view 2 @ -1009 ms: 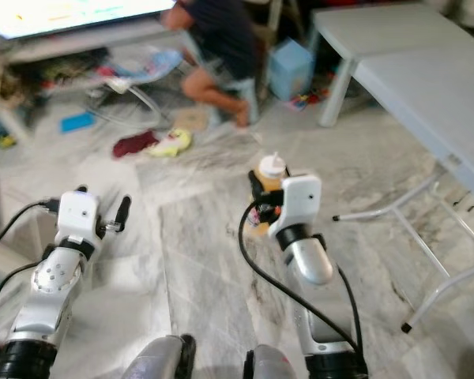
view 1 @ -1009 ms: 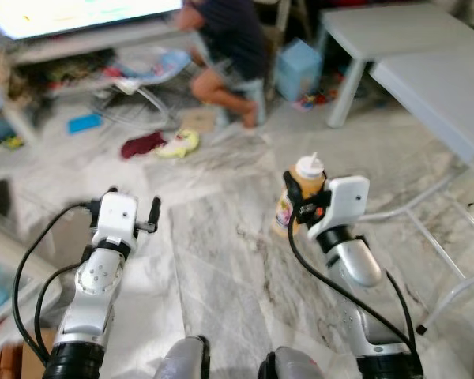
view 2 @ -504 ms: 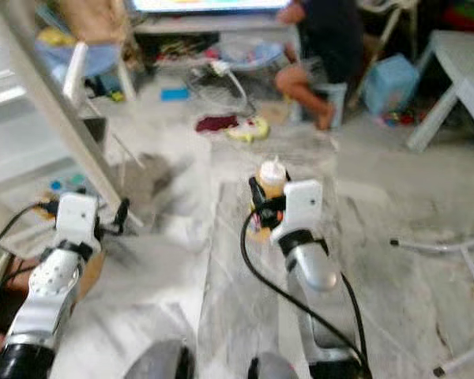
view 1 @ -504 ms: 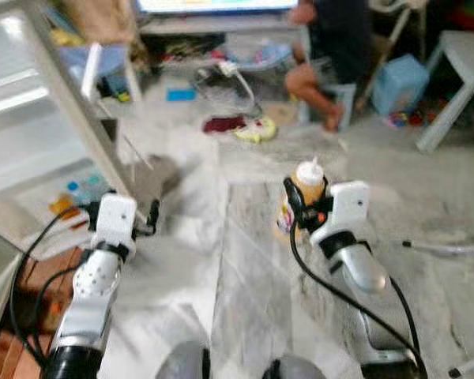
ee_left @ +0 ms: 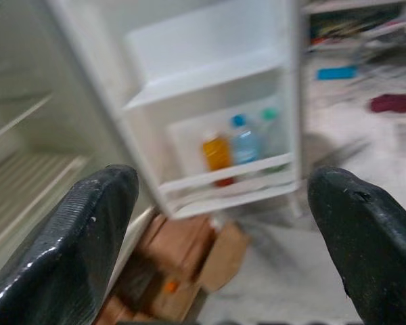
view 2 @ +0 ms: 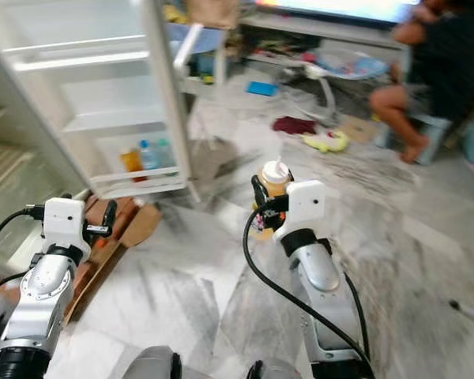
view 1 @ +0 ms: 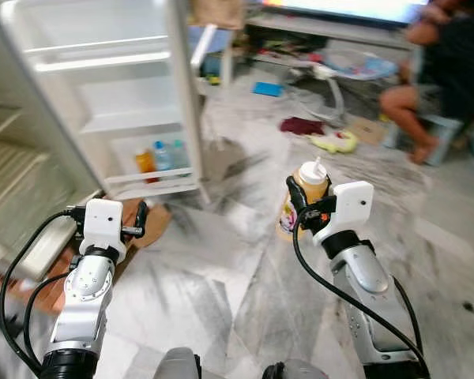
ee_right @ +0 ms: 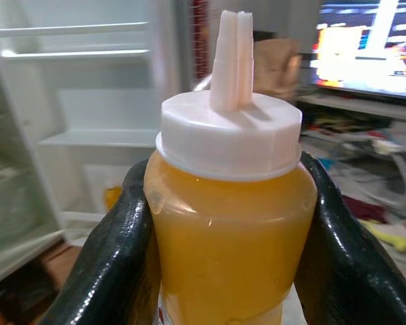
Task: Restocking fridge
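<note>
Newly in view: open fridge door [view 1: 134,103], cardboard [view 1: 146,225] below.

Head eyes look down; wrist views share the fridge door [ee_left: 210,135]

upright yellow sauce bottle [ee_right: 229,223], white-capped, near open fridge door [view 1: 122,118].
</note>
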Available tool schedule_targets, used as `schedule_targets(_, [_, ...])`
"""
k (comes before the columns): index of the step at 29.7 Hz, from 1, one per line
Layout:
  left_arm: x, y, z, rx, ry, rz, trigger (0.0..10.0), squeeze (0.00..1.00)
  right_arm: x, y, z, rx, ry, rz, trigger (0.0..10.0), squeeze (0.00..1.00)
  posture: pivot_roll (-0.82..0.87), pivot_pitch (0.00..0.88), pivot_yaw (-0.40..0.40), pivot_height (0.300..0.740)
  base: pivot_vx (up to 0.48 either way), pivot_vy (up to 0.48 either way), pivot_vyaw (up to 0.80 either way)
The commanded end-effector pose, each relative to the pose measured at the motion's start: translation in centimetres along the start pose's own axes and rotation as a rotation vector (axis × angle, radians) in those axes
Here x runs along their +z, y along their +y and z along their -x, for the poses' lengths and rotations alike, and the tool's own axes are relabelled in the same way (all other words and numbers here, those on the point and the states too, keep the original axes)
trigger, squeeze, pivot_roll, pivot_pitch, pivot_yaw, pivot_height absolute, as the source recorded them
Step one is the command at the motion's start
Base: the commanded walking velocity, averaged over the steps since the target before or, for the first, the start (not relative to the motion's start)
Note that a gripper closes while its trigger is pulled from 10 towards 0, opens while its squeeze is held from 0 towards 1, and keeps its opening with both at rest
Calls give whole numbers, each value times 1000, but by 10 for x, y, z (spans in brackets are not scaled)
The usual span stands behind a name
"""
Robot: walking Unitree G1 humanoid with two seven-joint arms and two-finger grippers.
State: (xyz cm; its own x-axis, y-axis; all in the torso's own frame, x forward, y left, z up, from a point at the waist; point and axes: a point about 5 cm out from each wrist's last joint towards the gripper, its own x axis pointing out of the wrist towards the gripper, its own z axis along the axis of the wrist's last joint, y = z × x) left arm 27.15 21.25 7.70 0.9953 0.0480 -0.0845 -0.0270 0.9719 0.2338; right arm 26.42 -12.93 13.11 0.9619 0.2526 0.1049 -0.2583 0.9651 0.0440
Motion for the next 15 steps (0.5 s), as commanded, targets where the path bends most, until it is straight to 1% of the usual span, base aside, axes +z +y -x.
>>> schedule_targets(1, [-1, 1, -2, 12, 11, -19, 10000, 0, 5, 3, -2, 14, -24, -5, 10000, 0, -35, 54, -10, 740, 0, 480, 800])
schedule_targets(7, [0, 4, -4, 47, 14, -37, 10000, 0, 5, 2, -3, 17, -25, -1, 10000, 0, -35, 53, -11, 740, 0, 480, 800])
schedule_targets(11, [0, 5, -5, 49, 11, -45, 10000, 0, 6, 0, -5, 13, -29, 12, 10000, 0, -35, 54, -13, 740, 0, 480, 750])
schedule_targets(15, [1, 5, -5, 53, -1, -53, 10000, 0, 7, -3, -5, -7, -32, 3, 10000, 0, -33, 54, -15, 740, 0, 480, 0])
